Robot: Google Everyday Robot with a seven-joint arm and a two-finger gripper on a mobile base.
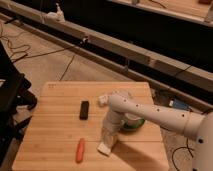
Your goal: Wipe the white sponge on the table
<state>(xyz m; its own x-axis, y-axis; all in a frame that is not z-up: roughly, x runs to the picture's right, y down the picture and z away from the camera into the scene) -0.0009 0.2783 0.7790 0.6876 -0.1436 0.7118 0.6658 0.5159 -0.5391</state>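
Pale plank table (55,120); claw (107,141) clamped on flat white sponge (105,148), near carrot (80,150).

white sponge (105,148) under claw (108,141), on table (55,127)

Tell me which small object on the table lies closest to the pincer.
The flat white rectangular sponge, right at the shut pincer. The orange carrot lies apart to one side, the black rectangular bar farther up the light-wood table.
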